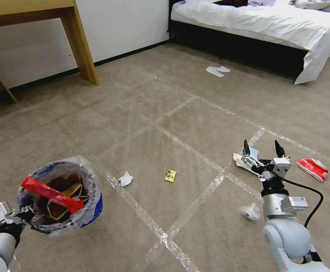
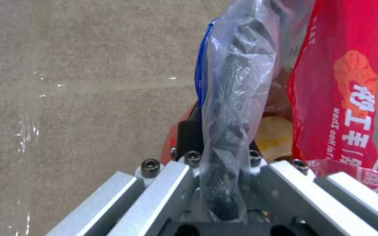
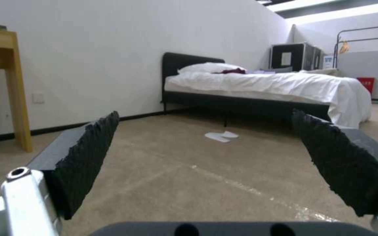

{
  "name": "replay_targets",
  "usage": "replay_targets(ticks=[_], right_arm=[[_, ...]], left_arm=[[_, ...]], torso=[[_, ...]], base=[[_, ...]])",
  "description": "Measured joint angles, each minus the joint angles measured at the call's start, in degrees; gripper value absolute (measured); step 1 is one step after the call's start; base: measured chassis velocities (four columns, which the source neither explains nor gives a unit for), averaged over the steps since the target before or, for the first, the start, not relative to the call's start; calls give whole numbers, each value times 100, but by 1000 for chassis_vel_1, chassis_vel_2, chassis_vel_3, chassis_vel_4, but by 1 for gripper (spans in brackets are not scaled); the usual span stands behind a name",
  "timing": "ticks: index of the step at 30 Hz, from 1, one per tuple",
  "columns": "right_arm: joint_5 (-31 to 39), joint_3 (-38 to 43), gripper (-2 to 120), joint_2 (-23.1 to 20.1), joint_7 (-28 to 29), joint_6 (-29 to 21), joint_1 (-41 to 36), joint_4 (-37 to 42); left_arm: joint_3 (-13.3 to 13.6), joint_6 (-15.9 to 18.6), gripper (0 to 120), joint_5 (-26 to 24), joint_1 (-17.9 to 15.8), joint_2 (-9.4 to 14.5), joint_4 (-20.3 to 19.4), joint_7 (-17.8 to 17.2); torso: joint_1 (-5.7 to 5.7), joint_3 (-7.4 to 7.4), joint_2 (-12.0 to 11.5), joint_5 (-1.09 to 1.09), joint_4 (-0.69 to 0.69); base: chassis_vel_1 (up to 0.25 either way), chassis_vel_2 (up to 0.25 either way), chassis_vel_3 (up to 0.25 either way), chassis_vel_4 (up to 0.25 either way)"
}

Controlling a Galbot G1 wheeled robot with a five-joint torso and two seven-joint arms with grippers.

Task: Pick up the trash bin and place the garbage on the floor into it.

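Our left gripper (image 1: 23, 216) clamps the trash bin (image 1: 59, 196) rim; our right gripper (image 1: 263, 151), fingers spread, hovers over the white packet (image 1: 242, 161). Next, we judge, calls for descending onto it.

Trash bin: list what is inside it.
Inside the trash bin, held by the left pincer: a red wrapper strip across the top, a brown paper bag beneath. Anything deeper is covered.

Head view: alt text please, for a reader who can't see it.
The left gripper holds the bag-lined trash bin by its rim, a red wrapper strip and brown paper bag inside. The right gripper, fingers open, hovers over a white packet on the carpet.
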Motion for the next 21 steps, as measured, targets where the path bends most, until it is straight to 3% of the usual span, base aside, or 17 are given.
replay_targets(ticks=[21], right_arm=[[271,147,100,-193,-5,-39,246,-122]], left_arm=[[-2,-2,1,-26,-91,55,123,-6]], torso=[[0,0,0,0,0]], base=[[0,0,0,0]])
